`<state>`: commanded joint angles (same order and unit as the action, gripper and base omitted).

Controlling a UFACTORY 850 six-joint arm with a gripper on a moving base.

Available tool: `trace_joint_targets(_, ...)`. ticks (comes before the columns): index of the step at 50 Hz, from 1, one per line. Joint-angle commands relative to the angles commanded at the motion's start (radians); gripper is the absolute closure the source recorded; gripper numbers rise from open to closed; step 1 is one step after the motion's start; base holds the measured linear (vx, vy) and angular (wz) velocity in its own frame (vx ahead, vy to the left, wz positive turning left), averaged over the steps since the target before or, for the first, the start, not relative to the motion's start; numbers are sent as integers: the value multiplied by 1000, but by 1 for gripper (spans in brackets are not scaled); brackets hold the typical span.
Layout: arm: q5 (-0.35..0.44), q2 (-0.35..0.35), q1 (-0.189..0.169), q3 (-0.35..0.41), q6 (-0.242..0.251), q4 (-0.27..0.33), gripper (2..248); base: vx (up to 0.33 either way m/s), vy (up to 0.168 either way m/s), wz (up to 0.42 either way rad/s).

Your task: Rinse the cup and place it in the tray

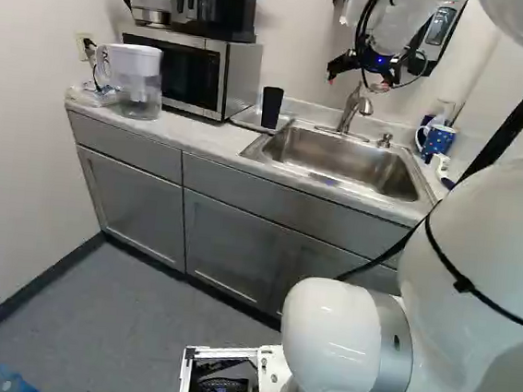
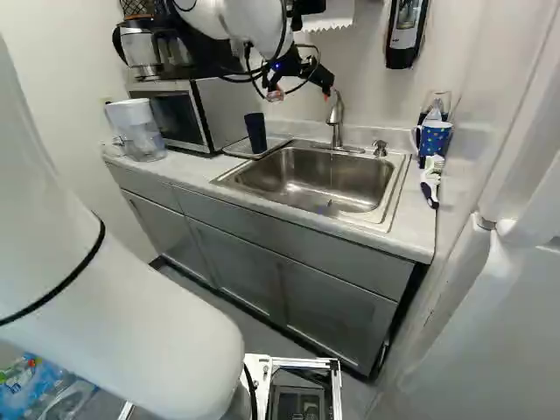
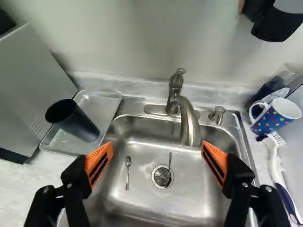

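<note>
Above the sink, my gripper (image 2: 299,86) hangs in front of the faucet. In the wrist view the gripper (image 3: 156,153) is open, its orange-padded fingers wide apart with nothing held. A black cup (image 3: 73,120) stands on the metal tray (image 3: 102,104), left of the sink in the left base view, and its open mouth faces up. The sink (image 3: 137,189) lies below the fingers, with two small spoons in it, one over the drain. The faucet (image 3: 189,123) reaches over the basin. Beside the sink, on the side away from the tray, is a blue dotted mug (image 3: 272,116).
A microwave (image 1: 194,74) adjoins the tray, with a water pitcher (image 1: 141,82) beyond it. A soap dispenser pump (image 3: 218,115) rises at the sink's back rim. A white brush (image 3: 274,163) lies near the mug. A wall dispenser (image 2: 406,31) hangs behind the sink.
</note>
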<state>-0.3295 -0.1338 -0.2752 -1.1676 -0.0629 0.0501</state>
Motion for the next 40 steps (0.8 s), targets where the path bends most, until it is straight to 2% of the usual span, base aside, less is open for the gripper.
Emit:
trace_joint_targets(15, 29, 72, -12, -92, 0, 0, 3, 0, 0, 0)
trace_joint_targets(40, 29, 210, -11, -230, 0, 0, 3, 0, 0, 0)
